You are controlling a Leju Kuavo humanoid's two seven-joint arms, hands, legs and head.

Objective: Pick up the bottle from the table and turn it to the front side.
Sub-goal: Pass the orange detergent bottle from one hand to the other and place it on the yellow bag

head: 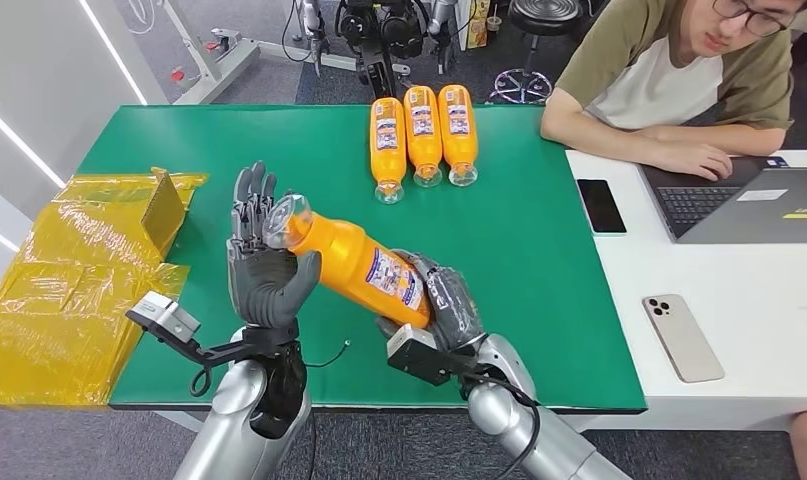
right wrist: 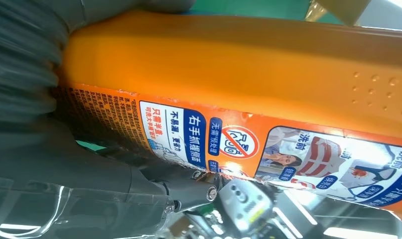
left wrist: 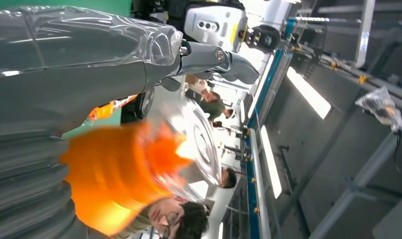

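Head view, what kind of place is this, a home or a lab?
Probably a robotics lab or workshop: another robot rig stands behind the green table, and a person works at a laptop alongside.

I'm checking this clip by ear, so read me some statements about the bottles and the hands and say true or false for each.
1. Both hands hold the orange bottle above the green table. False: only the right hand.
2. Five spare bottles lie at the far edge. False: three spare bottles.
3. The held bottle stands upright. False: it is tilted, its clear cap toward the left hand.
4. A laptop is on the white desk. True.
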